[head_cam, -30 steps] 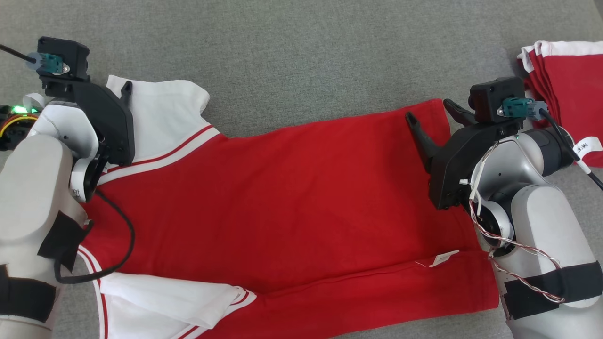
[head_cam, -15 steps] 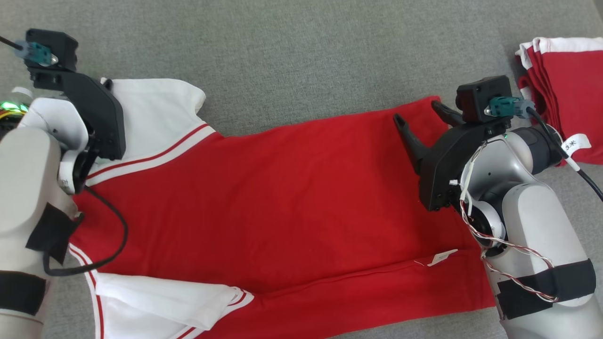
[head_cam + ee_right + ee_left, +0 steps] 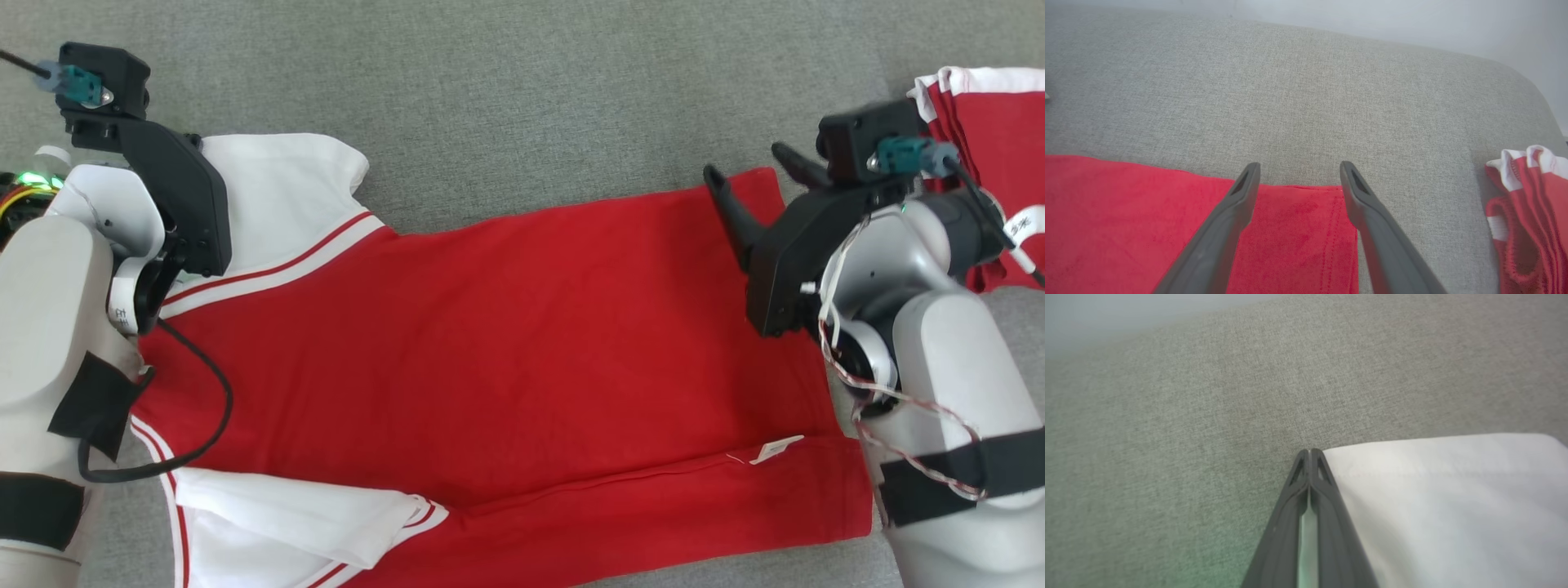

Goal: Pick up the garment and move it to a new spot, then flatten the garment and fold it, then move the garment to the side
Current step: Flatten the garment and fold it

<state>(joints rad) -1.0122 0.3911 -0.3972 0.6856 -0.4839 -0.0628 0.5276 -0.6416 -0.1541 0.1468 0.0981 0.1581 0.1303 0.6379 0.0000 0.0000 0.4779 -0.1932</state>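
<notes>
Two hands over one garment (image 3: 506, 327), which lies spread flat on the grey fabric-covered worktop (image 3: 522, 82). Its red body runs left to right across the head view.

- Left hand (image 3: 1310, 453): fingers pressed together, no gap at the tips. They sit at the outer corner of the upper white sleeve (image 3: 1433, 498), and a pale strip of cloth shows in the slit between them, so they are clamped on the sleeve edge. In the head view this hand (image 3: 194, 143) is at the sleeve's far left corner.
- Right hand (image 3: 1299, 165): fingers spread wide, holding nothing. It hovers at the garment's far right corner, with both tips just past the red hem and over bare grey fabric. In the head view it (image 3: 747, 161) stands above that same corner.
- Lower white sleeve (image 3: 277, 523) is folded in over the red body near the bottom left.
- A lengthwise fold runs along the near edge, with a small white label (image 3: 775, 449) lying on it.
- A separate stack of folded red and white clothing (image 3: 996, 131) sits well apart to the right. It also shows in the right wrist view (image 3: 1527, 212).

Surface: woven grey cloth with a rounded far corner. Beyond it is a pale, blurred wall (image 3: 1412, 20).
</notes>
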